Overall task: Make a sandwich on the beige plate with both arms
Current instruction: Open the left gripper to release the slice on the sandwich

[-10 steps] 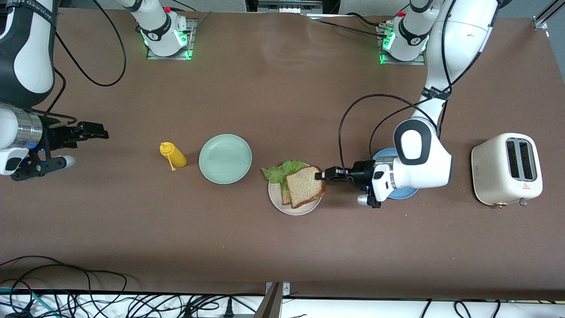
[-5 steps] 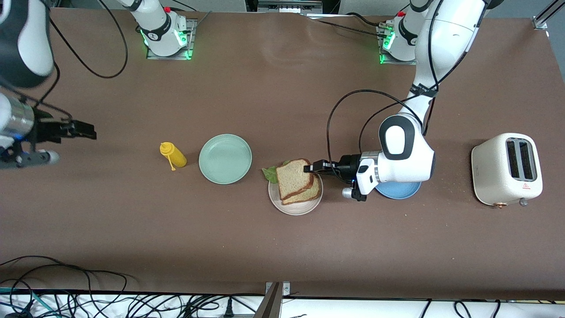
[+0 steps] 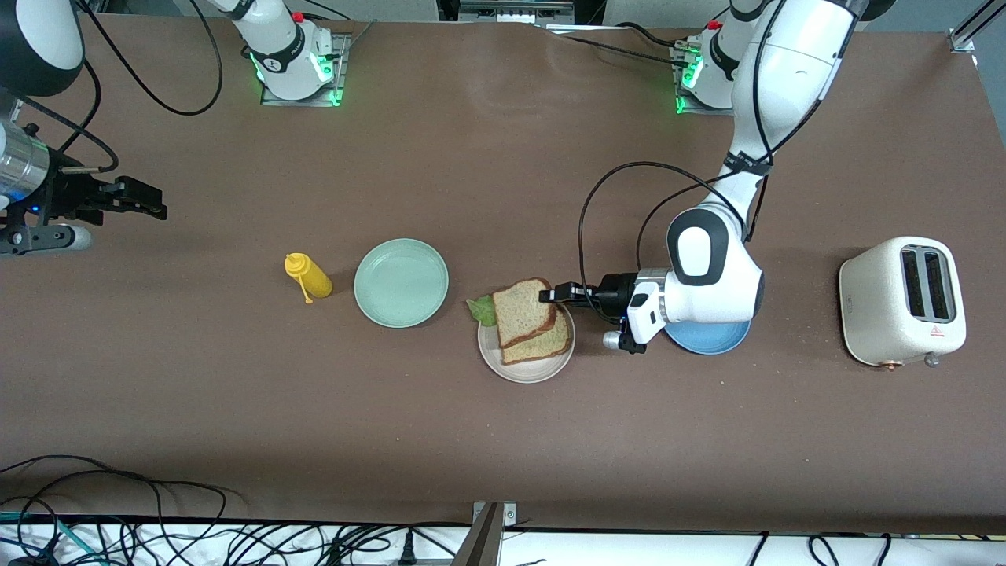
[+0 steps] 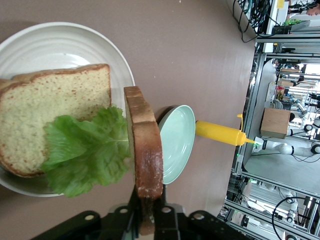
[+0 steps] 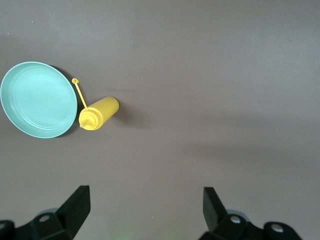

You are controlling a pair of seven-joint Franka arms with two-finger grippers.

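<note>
While the bottom bread slice [image 3: 542,343] and the lettuce leaf [image 3: 481,310] already sit on the beige plate [image 3: 525,369], which is the closest plate to the front camera, the top slice [image 3: 522,310] hasn't been let go yet. The left gripper [image 3: 548,295] has its jaws clamped on one edge of that slice, right over the plate. From the left wrist view the slice [image 4: 145,150] looks edge-on and tilted above the lettuce [image 4: 85,157], so I'd say we're at the closing-the-sandwich step. Next move, imo: lower it flat so it squares up with the slice below, then open up and back off without dragging it.

A bit farther back sit the blue plate [image 3: 707,339], mint-green plate [image 3: 401,283] and yellow bottle [image 3: 309,277]. The right gripper [image 3: 153,200] just waits over bare table [image 3: 503,440] at its own end, jaws spread wide, holding nothing.
</note>
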